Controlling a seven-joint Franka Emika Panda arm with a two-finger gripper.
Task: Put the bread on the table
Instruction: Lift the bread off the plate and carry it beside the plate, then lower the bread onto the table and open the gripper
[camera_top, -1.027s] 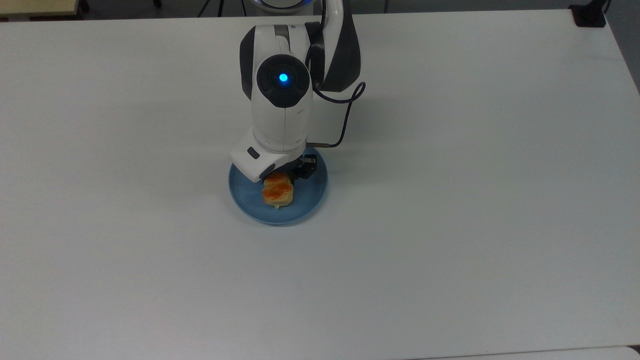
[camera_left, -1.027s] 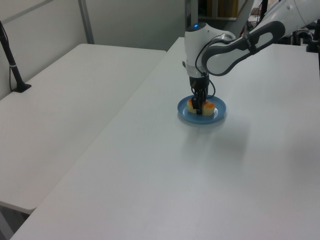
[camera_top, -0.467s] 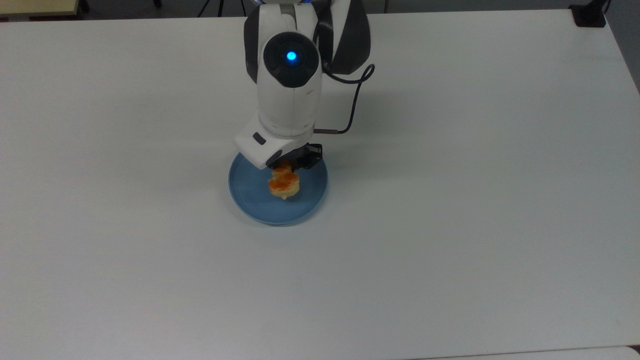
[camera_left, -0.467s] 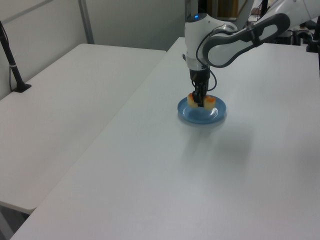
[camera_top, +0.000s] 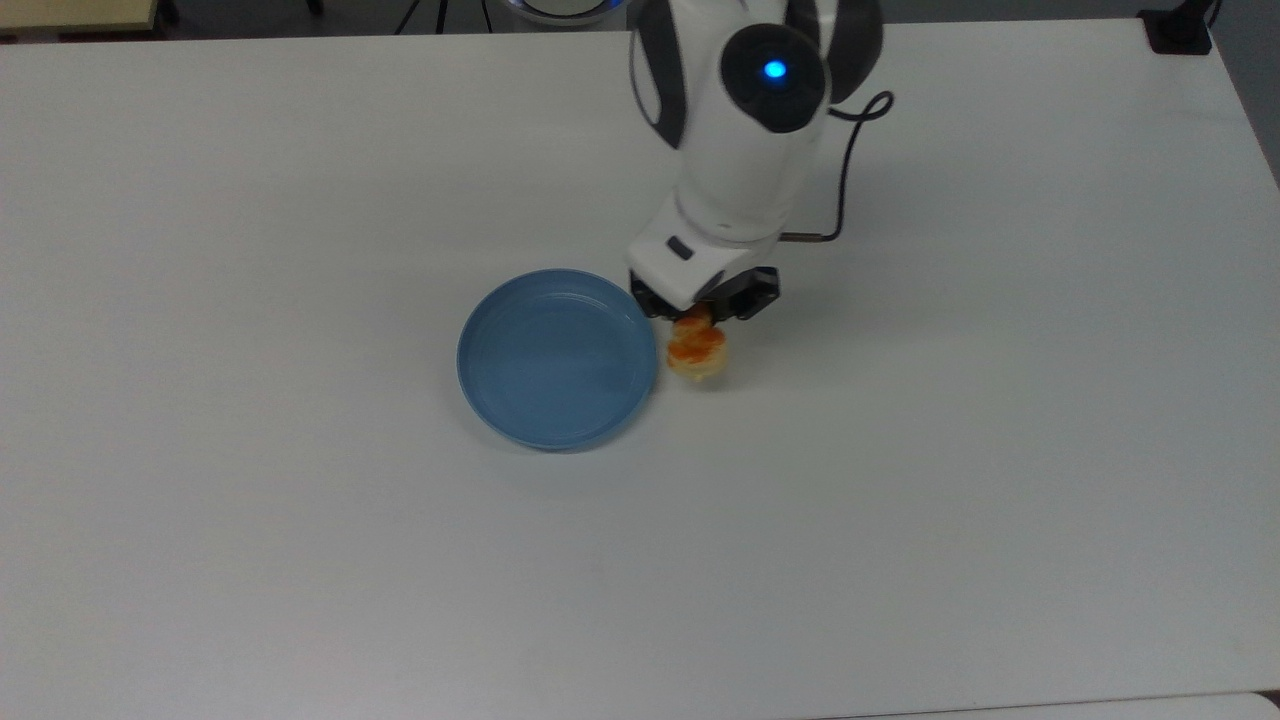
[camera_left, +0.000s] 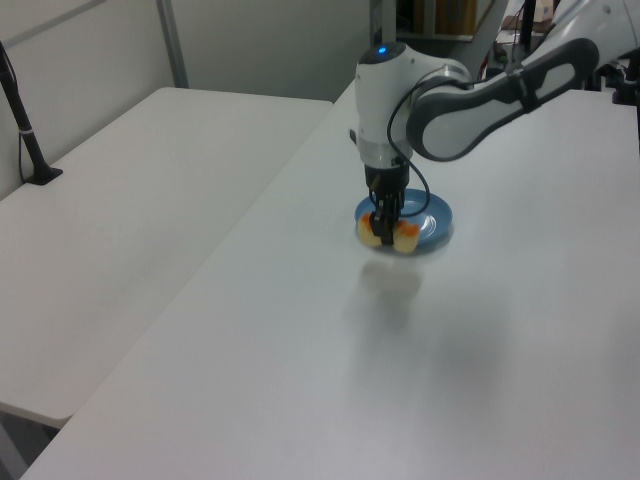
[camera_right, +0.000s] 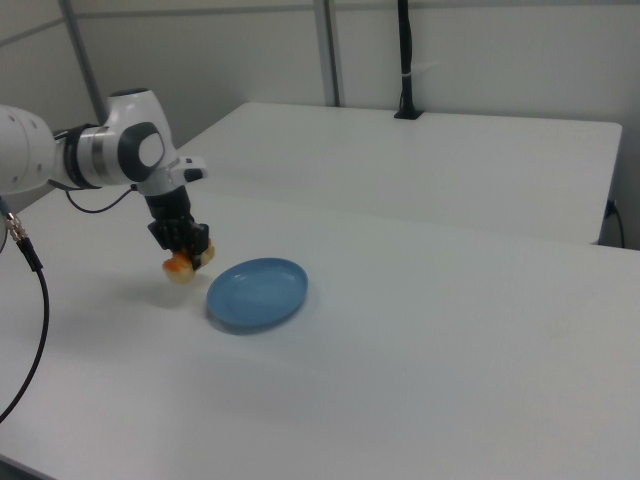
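Small pale-tan bread (camera_top: 697, 352) with orange glazed patches, pinched between the gripper (camera_top: 703, 318) fingers, hanging above the white table (camera_top: 1000, 450), just beside the blue plate (camera_top: 556, 357) on the top view's right

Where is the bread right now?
The bread hangs in the gripper above the table, off the blue plate, just past its rim on the top view's right.
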